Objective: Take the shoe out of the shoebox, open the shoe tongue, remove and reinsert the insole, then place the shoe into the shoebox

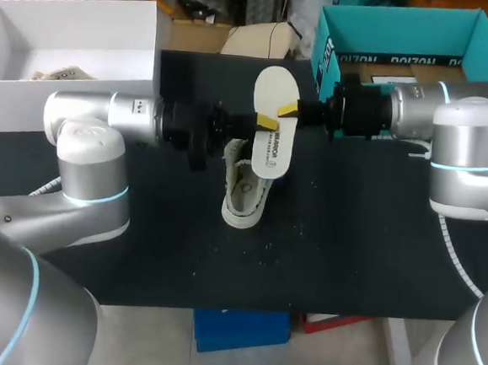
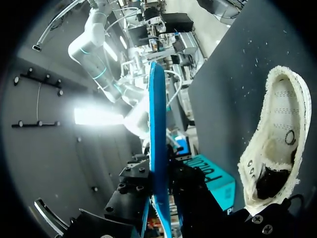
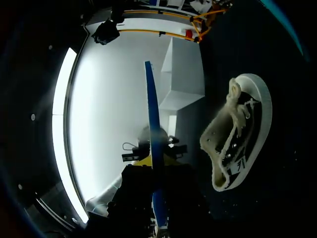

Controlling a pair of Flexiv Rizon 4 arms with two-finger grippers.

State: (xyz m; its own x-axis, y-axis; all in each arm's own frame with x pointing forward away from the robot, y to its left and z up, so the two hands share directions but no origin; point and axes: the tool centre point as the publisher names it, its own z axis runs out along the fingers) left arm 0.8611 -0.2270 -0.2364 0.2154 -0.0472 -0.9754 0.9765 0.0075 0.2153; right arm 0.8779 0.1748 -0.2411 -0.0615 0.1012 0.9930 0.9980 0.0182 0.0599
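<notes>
Dark print runs across the pale insole, too small to read. White lettering stands upright on the teal shoebox wall. A small tag on the shoe bears perhaps a numeral.

Item 1: thin blue insole, flat, seen edge-on; middle clamped between the jaws of the right gripper, the ends reaching out to both sides of them.
Item 2: left gripper, dark with yellow tips, ahead of the jaws, at the insole's middle.
Item 3: cream canvas lace-up shoe with white sole, upright on the dark table, beside the jaws, apart from the insole.
Item 4: white open cardboard shoebox, far ahead of the jaws.
</notes>
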